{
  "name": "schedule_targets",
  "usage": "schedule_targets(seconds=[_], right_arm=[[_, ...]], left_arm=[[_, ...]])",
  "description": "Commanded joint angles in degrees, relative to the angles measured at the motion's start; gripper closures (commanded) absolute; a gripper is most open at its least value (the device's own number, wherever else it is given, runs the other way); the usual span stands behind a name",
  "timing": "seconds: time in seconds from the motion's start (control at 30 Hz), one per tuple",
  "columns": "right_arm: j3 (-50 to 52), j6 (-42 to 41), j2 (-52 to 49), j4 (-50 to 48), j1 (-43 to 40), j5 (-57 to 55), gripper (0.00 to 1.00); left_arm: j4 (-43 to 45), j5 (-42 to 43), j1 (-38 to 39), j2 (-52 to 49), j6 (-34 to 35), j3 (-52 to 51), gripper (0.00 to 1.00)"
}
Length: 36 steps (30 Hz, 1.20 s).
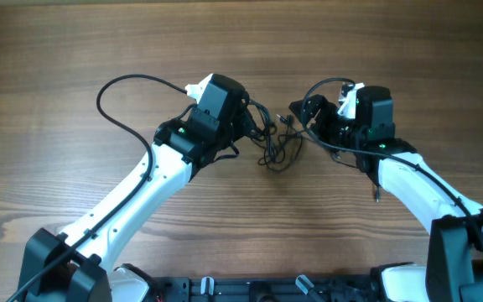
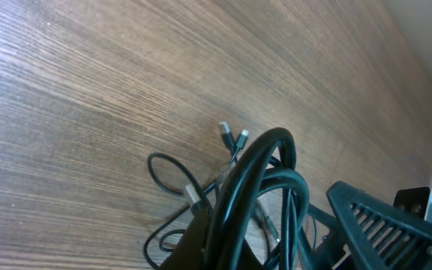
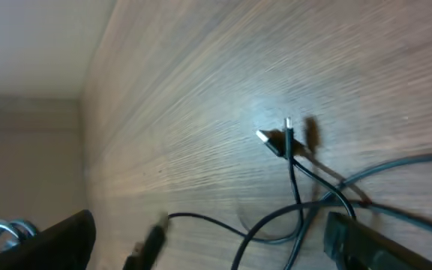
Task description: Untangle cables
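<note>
The cables [image 1: 277, 144] hang in a tangled black knot from the left claw over the wooden table [image 1: 74, 50], in the gap between the two arms. The left claw [image 1: 254, 122] is clamped together on one side of the knot, and in its wrist view dark loops [image 2: 265, 172] rise close to the camera, with two silvery plug ends [image 2: 231, 135] pointing away over the wood. The right claw [image 1: 303, 111] sits just beside the knot with its fingers [image 3: 373, 240] spread wide apart, gripping nothing. Thin strands and a plug tip [image 3: 272, 140] hang over the table ahead of it.
</note>
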<state>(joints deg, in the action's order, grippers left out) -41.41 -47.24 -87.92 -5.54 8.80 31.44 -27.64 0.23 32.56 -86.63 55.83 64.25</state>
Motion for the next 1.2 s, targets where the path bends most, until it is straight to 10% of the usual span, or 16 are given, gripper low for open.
schedule_targets(seconds=[0.0,0.17,0.5,0.63,0.73,1.17], right_arm=[[-0.22,20.9,-0.28,-1.68,0.15,13.92,0.0],[-0.22,41.42,-0.28,-1.33,0.22,33.88,0.0],[-0.22,42.8,-0.68,-1.07,5.57,28.76,0.04],[-0.22,42.75,-0.76,-1.29,8.48,19.41,0.34],[-0.22,42.58,-0.74,-1.25,8.11,19.1,0.93],[-0.22,38.18,-0.24,-3.72,-11.56,35.63,0.96]], left_arm=[[2.75,-1.22,-0.15,0.37,-6.93,0.26,0.96],[4.52,-5.35,-0.31,0.37,-12.15,0.26,0.96],[8.5,-5.22,-0.2,0.37,-9.42,0.26,0.96],[8.57,-4.81,-0.2,0.37,-7.21,0.26,0.96],[7.82,-4.83,-0.26,0.37,-10.05,0.26,0.96],[5.55,-4.07,-0.31,2.86,-42.66,0.76,0.96]])
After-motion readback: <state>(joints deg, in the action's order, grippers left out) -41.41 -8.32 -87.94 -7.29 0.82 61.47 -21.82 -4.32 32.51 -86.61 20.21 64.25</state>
